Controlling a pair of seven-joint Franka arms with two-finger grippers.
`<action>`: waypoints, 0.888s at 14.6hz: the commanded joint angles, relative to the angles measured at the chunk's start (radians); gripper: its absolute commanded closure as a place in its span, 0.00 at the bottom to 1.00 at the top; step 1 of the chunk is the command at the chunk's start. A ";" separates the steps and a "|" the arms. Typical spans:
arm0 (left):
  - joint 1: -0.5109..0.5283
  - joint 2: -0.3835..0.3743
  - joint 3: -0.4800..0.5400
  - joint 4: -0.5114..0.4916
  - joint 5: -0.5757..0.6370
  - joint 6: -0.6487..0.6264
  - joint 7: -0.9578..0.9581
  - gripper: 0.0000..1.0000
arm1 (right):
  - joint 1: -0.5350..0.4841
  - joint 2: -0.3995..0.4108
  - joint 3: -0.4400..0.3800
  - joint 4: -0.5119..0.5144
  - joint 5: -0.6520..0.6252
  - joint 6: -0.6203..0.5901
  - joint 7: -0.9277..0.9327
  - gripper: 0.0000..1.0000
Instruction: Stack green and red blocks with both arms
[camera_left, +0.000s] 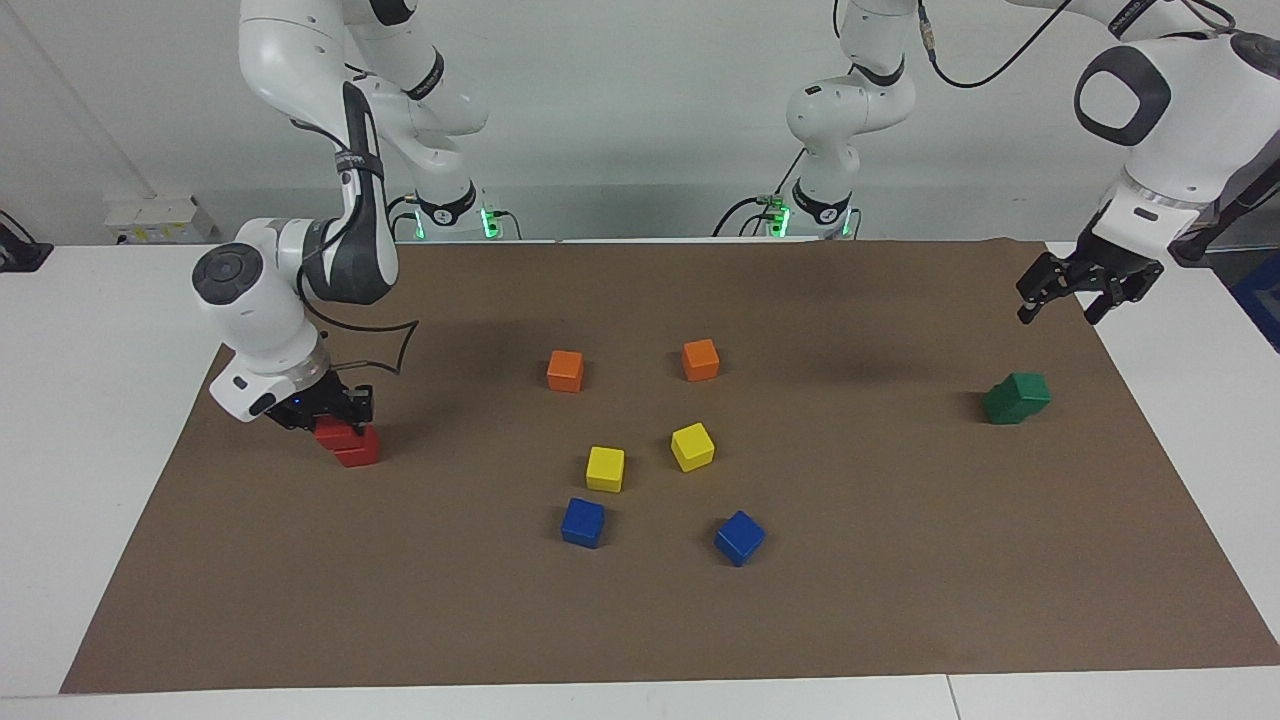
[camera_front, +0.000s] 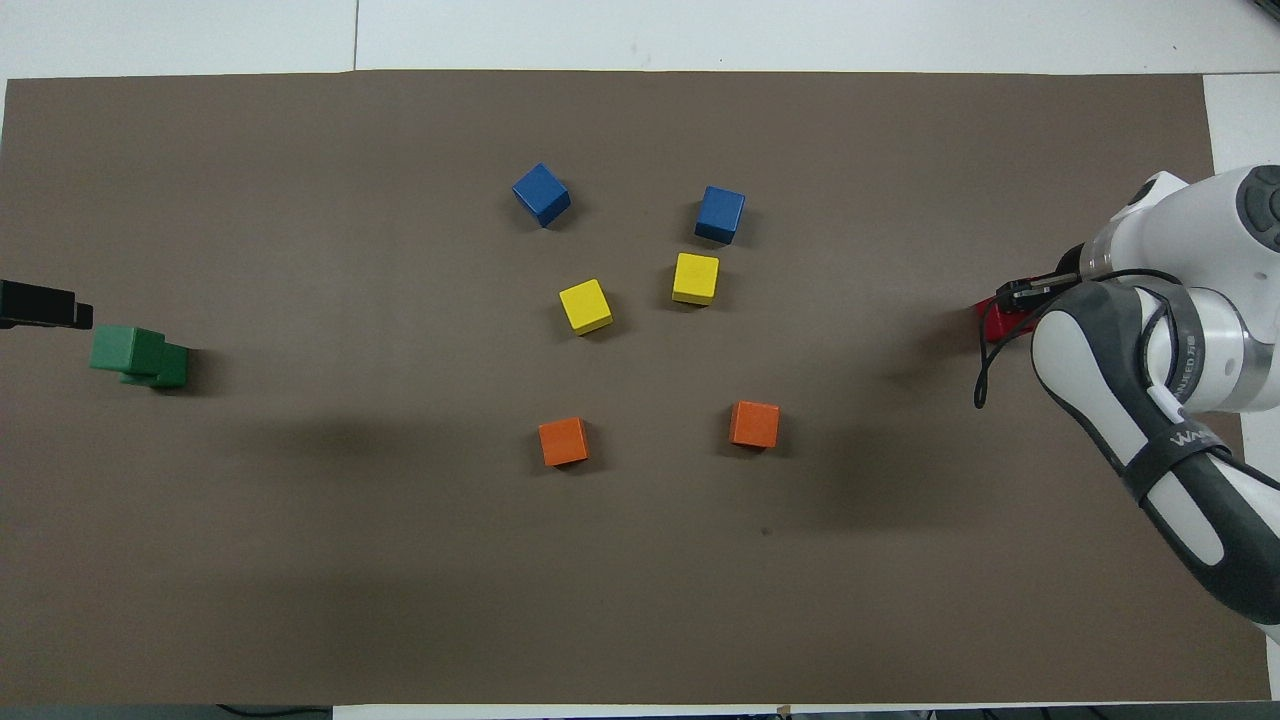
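Right end effector (camera_left: 335, 415) clenched on upper red block (camera_left: 330, 433), partly over lower red (camera_left: 358, 447). Left end effector (camera_left: 1072, 298) released, raised over worktop (camera_left: 900, 600); green stack (camera_left: 1016, 397) below, offset. Stacking step; next: seat red squarely, then release.

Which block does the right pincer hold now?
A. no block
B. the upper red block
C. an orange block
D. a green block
B: the right pincer is shut on the upper red block, which sits on the lower red block.
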 joint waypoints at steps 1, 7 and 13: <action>-0.014 -0.010 0.007 0.014 0.025 -0.038 -0.021 0.00 | -0.006 -0.030 0.005 -0.035 0.009 0.023 -0.067 1.00; -0.070 -0.017 0.018 0.016 0.031 -0.070 -0.125 0.00 | -0.004 -0.030 0.005 -0.035 0.009 0.025 -0.083 1.00; -0.211 -0.017 0.105 0.057 0.092 -0.126 -0.130 0.00 | -0.006 -0.035 0.006 -0.075 0.009 0.086 -0.083 1.00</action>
